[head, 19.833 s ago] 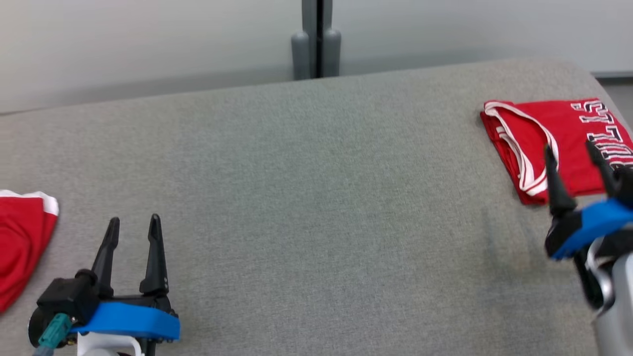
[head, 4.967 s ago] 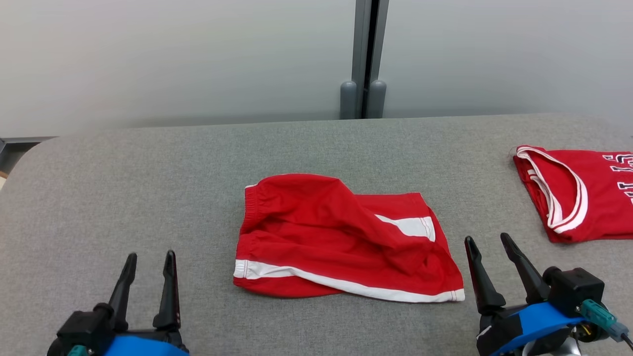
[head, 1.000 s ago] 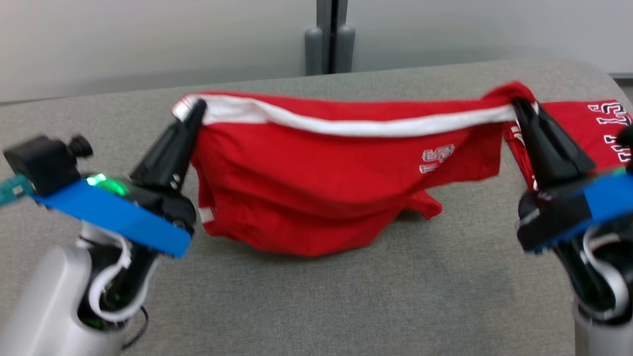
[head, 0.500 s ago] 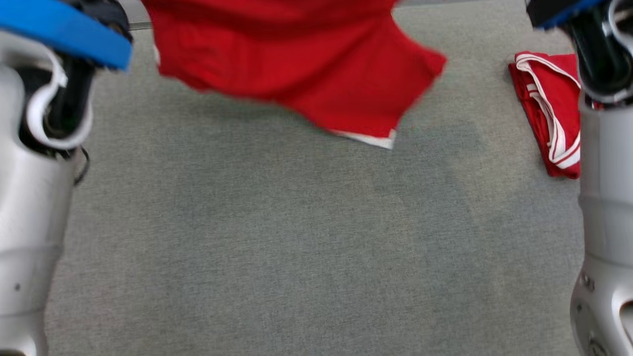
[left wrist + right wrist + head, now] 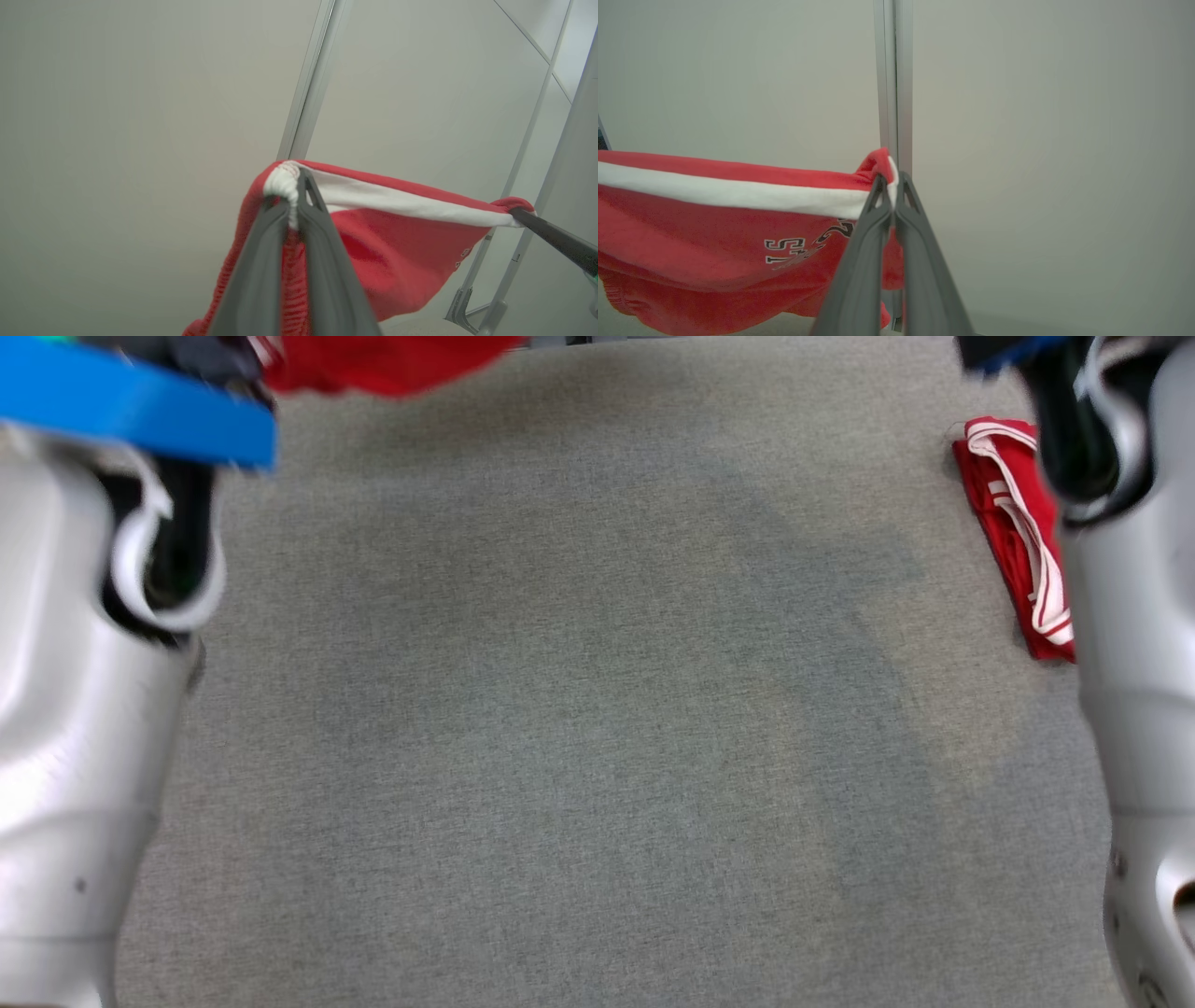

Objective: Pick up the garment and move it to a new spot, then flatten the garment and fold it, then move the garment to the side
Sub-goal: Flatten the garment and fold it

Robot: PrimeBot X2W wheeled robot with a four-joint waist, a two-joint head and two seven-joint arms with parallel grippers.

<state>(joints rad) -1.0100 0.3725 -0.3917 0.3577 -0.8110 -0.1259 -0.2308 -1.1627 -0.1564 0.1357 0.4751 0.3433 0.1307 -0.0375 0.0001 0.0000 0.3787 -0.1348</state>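
Grey woven tabletop (image 5: 597, 709) from the head view. The red garment (image 5: 383, 364) is a mere scrap cut off by the top edge, and a folded red jersey (image 5: 1004, 523) with white trim lies half hidden behind the pale right forearm (image 5: 1139, 709). Left wrist view: the left tool (image 5: 295, 186) is clamped on a bunched corner of the garment's white band, soft knit hanging below in the air. Right wrist view: the right tool (image 5: 891, 182) pinches the opposite corner, band taut, printed lettering partly hidden by its fingers.
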